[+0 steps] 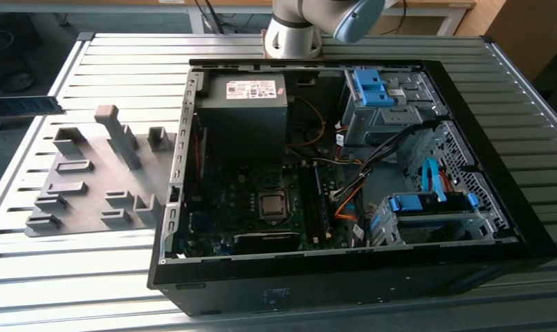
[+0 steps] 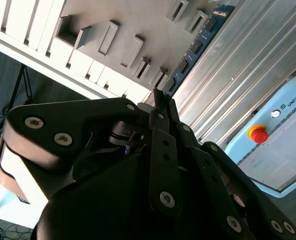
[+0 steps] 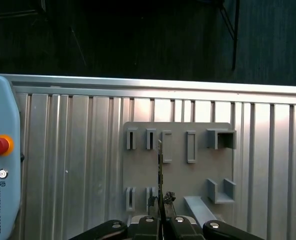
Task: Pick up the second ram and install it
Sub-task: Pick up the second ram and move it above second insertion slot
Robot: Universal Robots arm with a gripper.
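Worked over a slatted table (image 1: 121, 55), with an open computer case (image 1: 527, 228) across the centre and right of the exterior view and a grey holder plate (image 1: 98, 183) at the exterior view's left. Hung the gripper (image 3: 160, 207) above that plate in the first wrist view, jaws clamped together on the second ram (image 3: 160, 165), seen edge-on there, lengthwise in the second wrist view (image 2: 198, 45), apparently clear of the plate's blocks. Judged best carried with a firm pinch, kept square and untilted, and taken over the case wall without brushing it toward the memory slots (image 1: 319, 200).
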